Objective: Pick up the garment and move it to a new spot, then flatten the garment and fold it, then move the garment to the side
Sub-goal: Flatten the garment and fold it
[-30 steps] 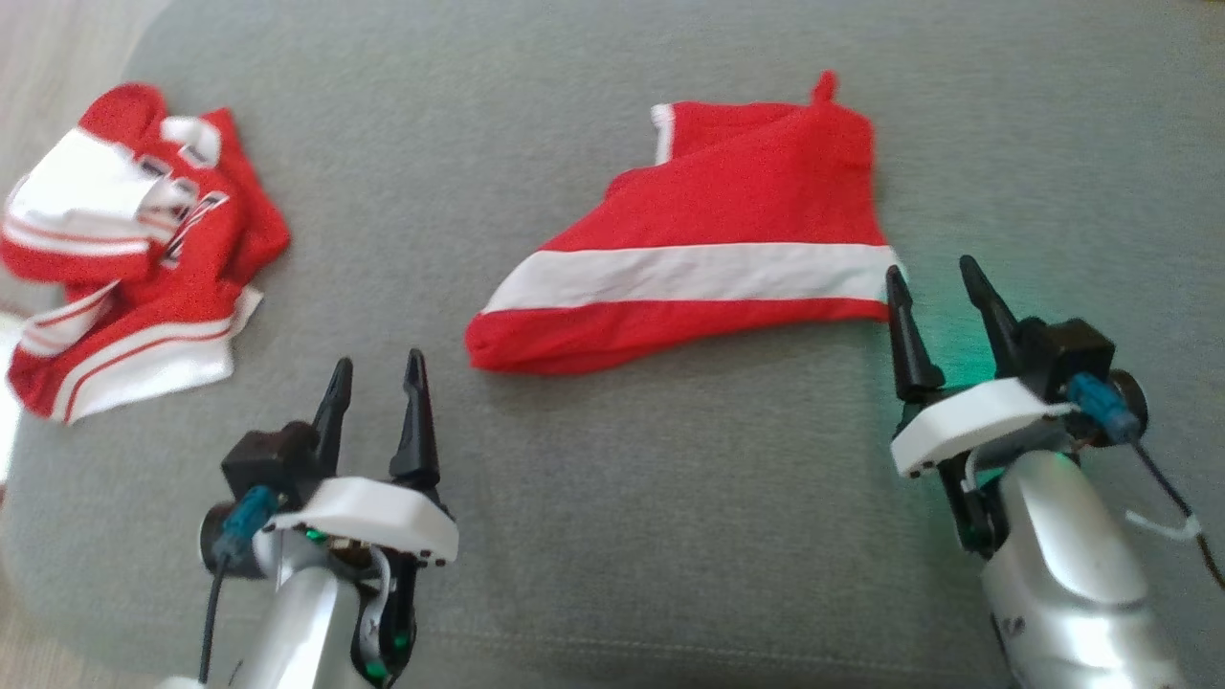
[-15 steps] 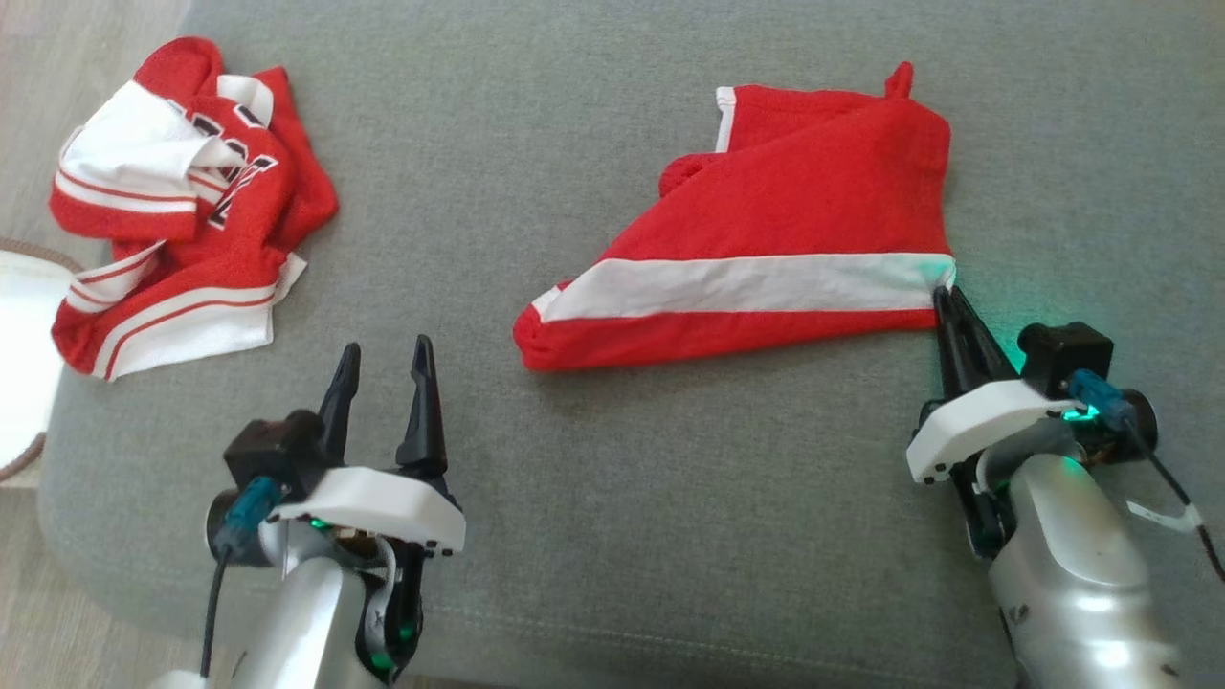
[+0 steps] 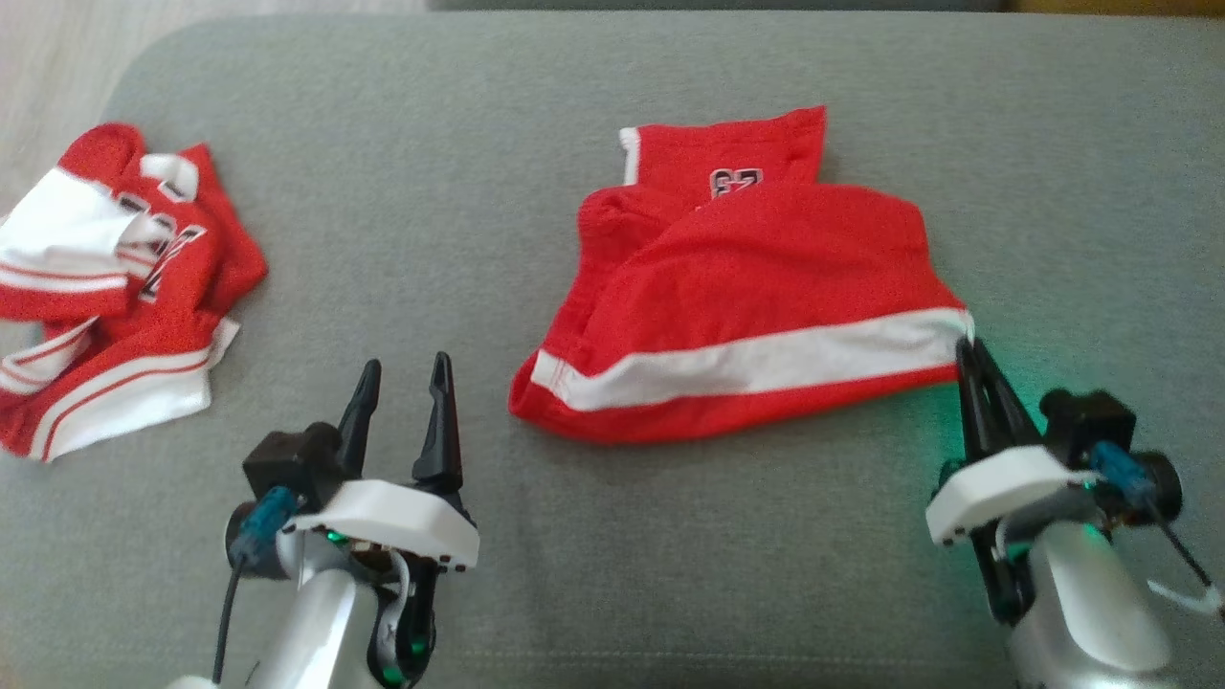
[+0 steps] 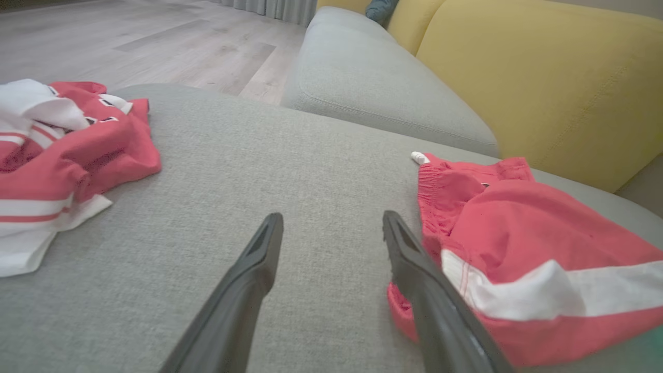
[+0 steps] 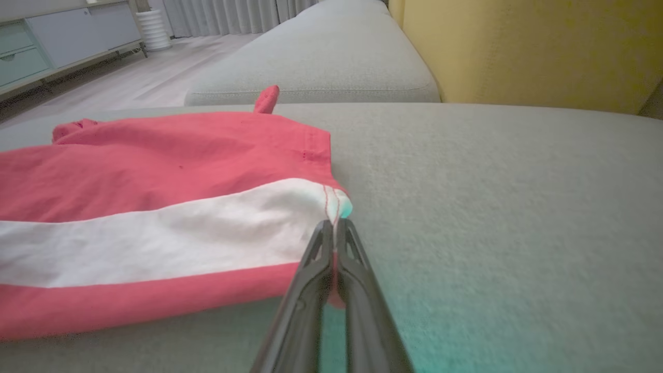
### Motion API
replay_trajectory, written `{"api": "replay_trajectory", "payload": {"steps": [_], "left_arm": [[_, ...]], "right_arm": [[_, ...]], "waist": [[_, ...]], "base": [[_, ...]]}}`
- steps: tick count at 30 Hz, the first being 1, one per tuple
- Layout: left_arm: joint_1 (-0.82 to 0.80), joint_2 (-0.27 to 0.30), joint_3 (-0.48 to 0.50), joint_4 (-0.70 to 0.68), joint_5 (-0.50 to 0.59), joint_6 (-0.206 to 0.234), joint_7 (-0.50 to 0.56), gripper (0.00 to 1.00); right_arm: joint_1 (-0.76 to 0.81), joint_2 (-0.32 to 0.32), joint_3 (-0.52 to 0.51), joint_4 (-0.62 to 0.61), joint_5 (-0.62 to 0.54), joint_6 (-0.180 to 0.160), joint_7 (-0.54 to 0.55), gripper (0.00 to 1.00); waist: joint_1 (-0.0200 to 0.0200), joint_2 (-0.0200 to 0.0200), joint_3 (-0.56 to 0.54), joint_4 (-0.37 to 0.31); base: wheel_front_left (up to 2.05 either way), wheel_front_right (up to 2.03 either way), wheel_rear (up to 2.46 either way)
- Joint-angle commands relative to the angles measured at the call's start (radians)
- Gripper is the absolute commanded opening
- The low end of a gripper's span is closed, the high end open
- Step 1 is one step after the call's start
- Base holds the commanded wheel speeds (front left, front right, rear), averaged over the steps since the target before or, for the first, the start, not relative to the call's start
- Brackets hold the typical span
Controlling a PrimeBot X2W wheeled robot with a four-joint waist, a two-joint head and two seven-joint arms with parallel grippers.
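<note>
Red shorts (image 3: 746, 277) are shown rumpled at the middle of a grey sofa cushion (image 3: 431, 191), one corner pinched in the closed right jaws, the left jaws held wide apart and empty near the cushion's front; flattening, folding and setting aside are judged undone.

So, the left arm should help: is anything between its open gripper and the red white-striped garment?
Nothing visible: only bare grey sofa cushion lies between the left gripper and the red white-striped garment. The crumpled red-and-white garment sits off to its left.
</note>
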Motion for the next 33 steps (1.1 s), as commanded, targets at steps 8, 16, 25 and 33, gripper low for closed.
{"api": "replay_trajectory", "payload": {"steps": [8,16,25,33], "left_arm": [[0.003,0.016,0.012,-0.011,-0.007,-0.01,-0.006,1.0],[0.012,0.016,0.0,0.014,0.018,-0.017,-0.006,1.0],[-0.021,0.016,-0.058,0.093,-0.057,-0.095,-0.006,1.0],[-0.072,0.016,-0.063,0.132,-0.105,-0.139,-0.006,1.0]], "right_arm": [[0.039,0.011,-0.01,-0.11,-0.013,0.007,-0.006,1.0],[0.088,0.013,0.072,-0.22,0.036,0.007,-0.006,1.0],[0.089,0.013,0.134,-0.226,0.061,0.007,-0.006,1.0],[0.071,0.013,0.139,-0.225,0.065,0.007,-0.006,1.0]], "waist": [[0.0,0.0,-0.03,-0.071],[0.0,0.0,-0.048,-0.096],[0.0,0.0,-0.032,-0.124],[0.0,0.0,0.006,-0.156]], "base": [[0.0,0.0,0.0],[0.0,0.0,0.0],[0.0,0.0,0.0],[0.0,0.0,0.0]]}}
